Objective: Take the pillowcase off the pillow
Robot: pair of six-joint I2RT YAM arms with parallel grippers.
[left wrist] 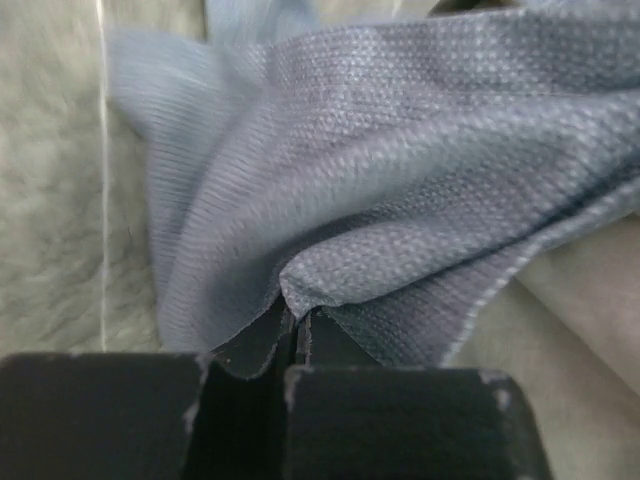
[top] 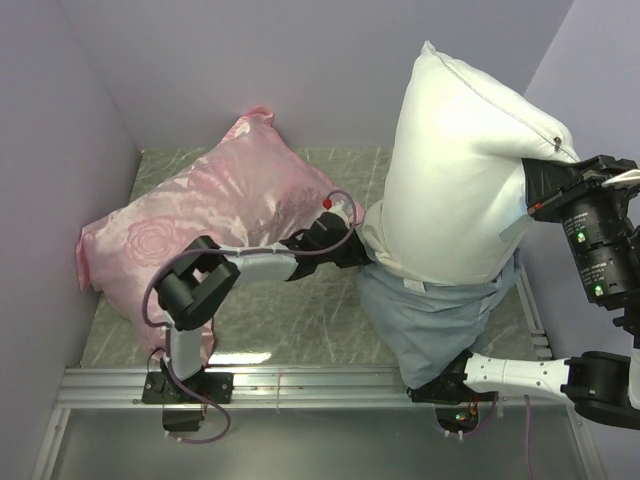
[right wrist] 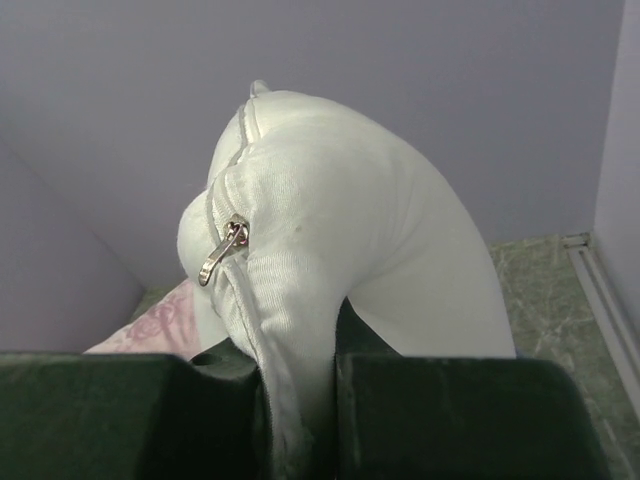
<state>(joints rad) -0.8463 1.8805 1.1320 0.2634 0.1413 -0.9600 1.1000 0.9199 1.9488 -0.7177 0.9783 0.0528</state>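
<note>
The white pillow (top: 465, 160) is held up high at the right, most of it bare. My right gripper (top: 535, 195) is shut on its right edge; in the right wrist view the white cloth (right wrist: 310, 300) is pinched between the jaws, with a metal zipper pull (right wrist: 222, 250) close by. The grey-blue pillowcase (top: 430, 315) hangs bunched round the pillow's lower end. My left gripper (top: 352, 245) is shut on the case's left edge; in the left wrist view a fold of the blue weave (left wrist: 380, 200) is clamped between the shut jaws.
The pink rose-patterned satin pillow (top: 200, 235) lies at the left, just behind the left arm. Lilac walls close in the left, back and right. A metal rail (top: 300, 380) runs along the near edge of the marbled green tabletop (top: 300, 330).
</note>
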